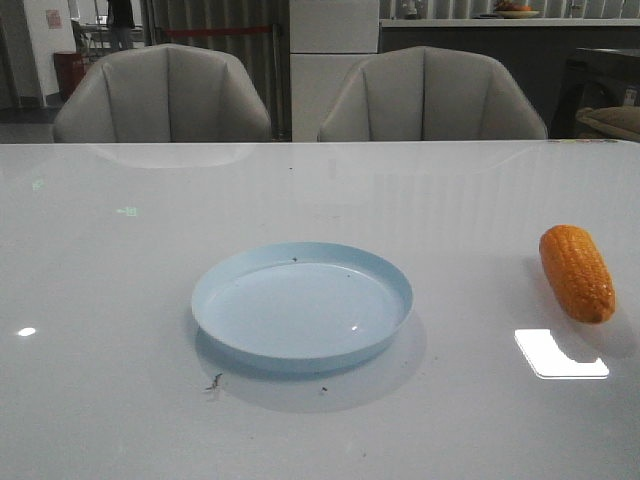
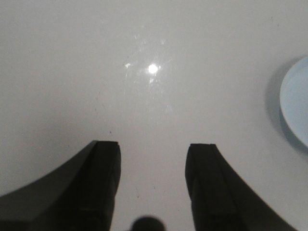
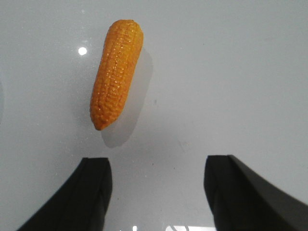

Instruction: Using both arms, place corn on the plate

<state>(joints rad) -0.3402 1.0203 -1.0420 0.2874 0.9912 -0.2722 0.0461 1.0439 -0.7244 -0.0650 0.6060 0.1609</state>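
The glossy orange corn cob (image 1: 577, 272) lies near the desk's (image 1: 120, 300) right edge, apart from the round pale blue plate (image 1: 302, 306), so both end effectors (image 2: 153, 185) (image 3: 156, 192) hover open and empty.

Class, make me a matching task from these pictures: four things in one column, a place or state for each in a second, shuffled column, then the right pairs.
Column A
1. corn
2. plate
3. left gripper
4. right gripper

Column B
a. pale blue, nothing on it, mid-table
b. jaws apart above bare table, the plate's edge off to one side
c. orange, lying on the table at the robot's right
d. jaws apart, the corn lying just beyond the tips

Pairs: 1-c, 2-a, 3-b, 4-d
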